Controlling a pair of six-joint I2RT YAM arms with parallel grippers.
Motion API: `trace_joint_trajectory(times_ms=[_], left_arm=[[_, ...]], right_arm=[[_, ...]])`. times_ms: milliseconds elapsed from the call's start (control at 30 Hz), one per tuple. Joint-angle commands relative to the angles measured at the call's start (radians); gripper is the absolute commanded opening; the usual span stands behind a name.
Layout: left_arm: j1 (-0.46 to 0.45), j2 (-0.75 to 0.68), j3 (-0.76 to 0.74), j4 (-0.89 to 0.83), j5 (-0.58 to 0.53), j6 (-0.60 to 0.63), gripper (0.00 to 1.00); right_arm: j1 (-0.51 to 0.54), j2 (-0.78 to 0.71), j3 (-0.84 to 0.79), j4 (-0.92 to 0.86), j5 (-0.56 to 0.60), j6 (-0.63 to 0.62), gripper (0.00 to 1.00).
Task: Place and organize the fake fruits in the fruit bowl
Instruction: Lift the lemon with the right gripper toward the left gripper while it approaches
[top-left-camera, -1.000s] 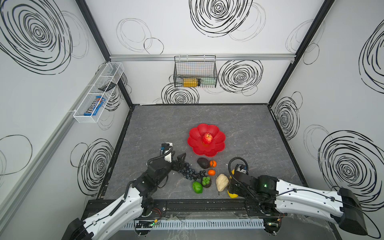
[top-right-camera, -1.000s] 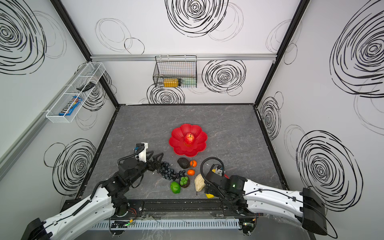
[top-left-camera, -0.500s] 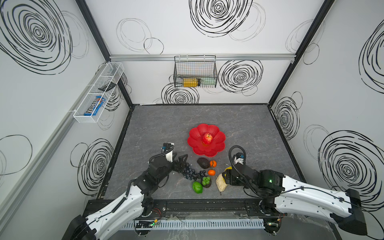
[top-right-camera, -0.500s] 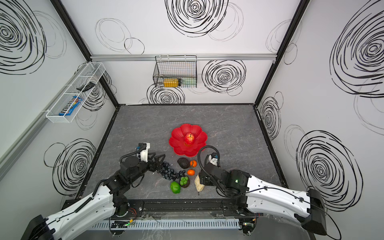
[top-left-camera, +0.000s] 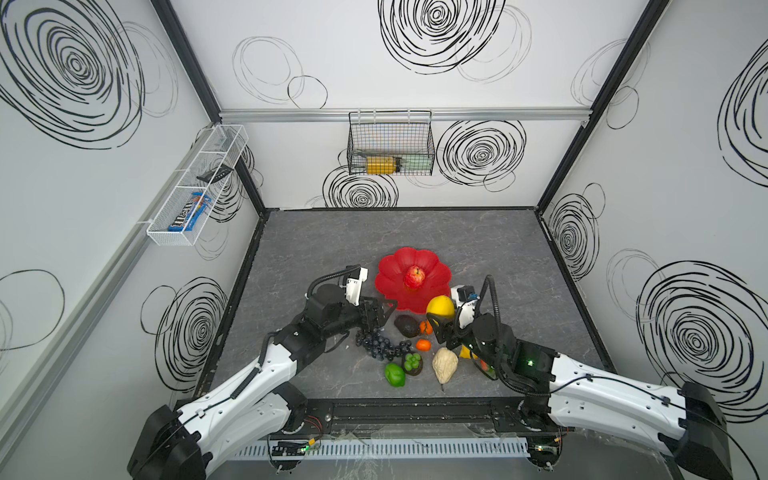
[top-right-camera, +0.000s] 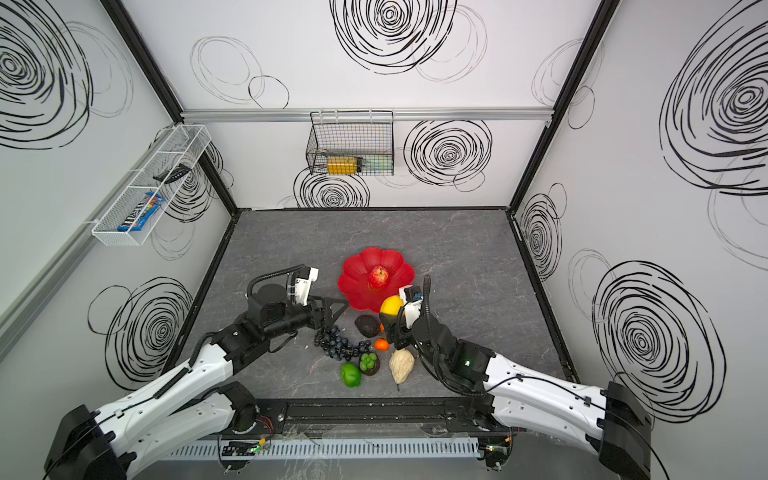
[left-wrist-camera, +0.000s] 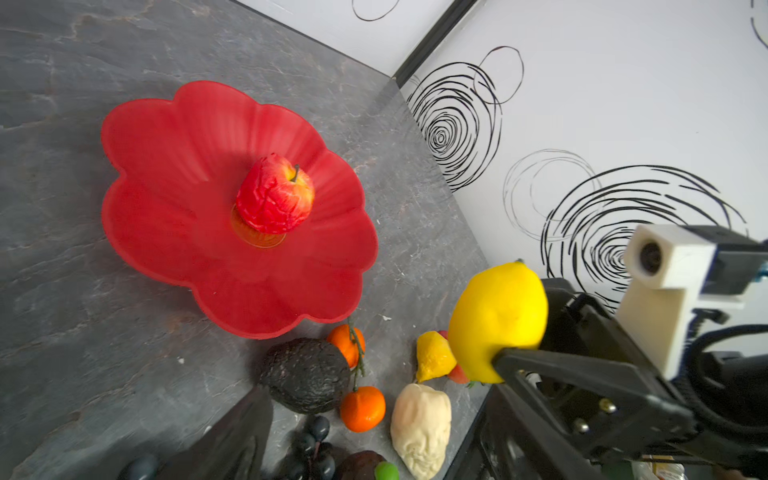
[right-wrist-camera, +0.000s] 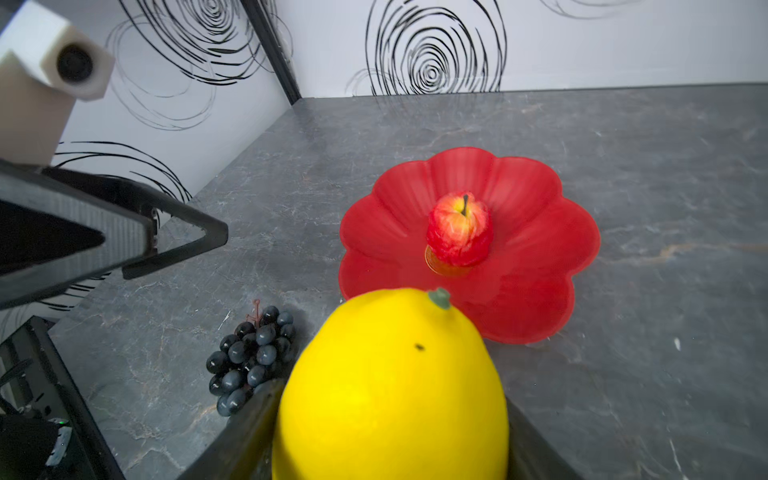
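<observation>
The red flower-shaped fruit bowl (top-left-camera: 388, 286) (top-right-camera: 357, 272) (right-wrist-camera: 540, 232) holds a red apple (top-left-camera: 414, 277) (left-wrist-camera: 274, 199) at its centre. My right gripper (top-left-camera: 441, 313) (right-wrist-camera: 390, 436) is shut on a big yellow lemon (top-left-camera: 440, 306) (top-right-camera: 391, 305) (left-wrist-camera: 498, 320), held in the air by the bowl's near right rim. My left gripper (top-left-camera: 384, 313) (left-wrist-camera: 374, 457) hangs open and empty above the dark grape bunch (top-left-camera: 378, 345) (right-wrist-camera: 249, 357). On the table lie a black avocado (top-left-camera: 407, 326), two oranges (top-left-camera: 423, 345), a cream lumpy fruit (top-left-camera: 444, 365) and a green fruit (top-left-camera: 395, 375).
A small yellow fruit (left-wrist-camera: 432, 355) and a red one lie partly under my right arm. A brown fruit with green beads (top-left-camera: 412, 362) sits by the green one. A black wire basket (top-left-camera: 390, 145) and a white wire basket (top-left-camera: 195, 187) hang on the walls.
My right gripper has lifted the lemon off the table's front and carried it toward the bowl. The left gripper's jaws have opened wider above the grapes.
</observation>
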Motion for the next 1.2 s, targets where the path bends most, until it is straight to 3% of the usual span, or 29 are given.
trace_joint_trajectory(times_ms=[0, 200, 600, 967, 1167], left_arm=[[-0.012, 0.014, 0.086, -0.053, 0.052, 0.026, 0.89], [-0.069, 0.092, 0.166, -0.117, 0.035, 0.059, 0.93], [-0.146, 0.175, 0.221, -0.163, 0.037, 0.082, 0.94], [-0.169, 0.224, 0.224, -0.154, 0.056, 0.103, 0.87], [-0.174, 0.252, 0.224, -0.150, 0.081, 0.103, 0.75]], right_arm=[[0.003, 0.052, -0.001, 0.237, -0.045, -0.141, 0.69], [0.080, 0.147, 0.005, 0.317, -0.017, -0.258, 0.68], [0.126, 0.204, 0.021, 0.360, 0.022, -0.295, 0.68], [0.144, 0.221, 0.035, 0.371, 0.008, -0.296, 0.68], [0.159, 0.244, 0.046, 0.383, 0.027, -0.297, 0.68]])
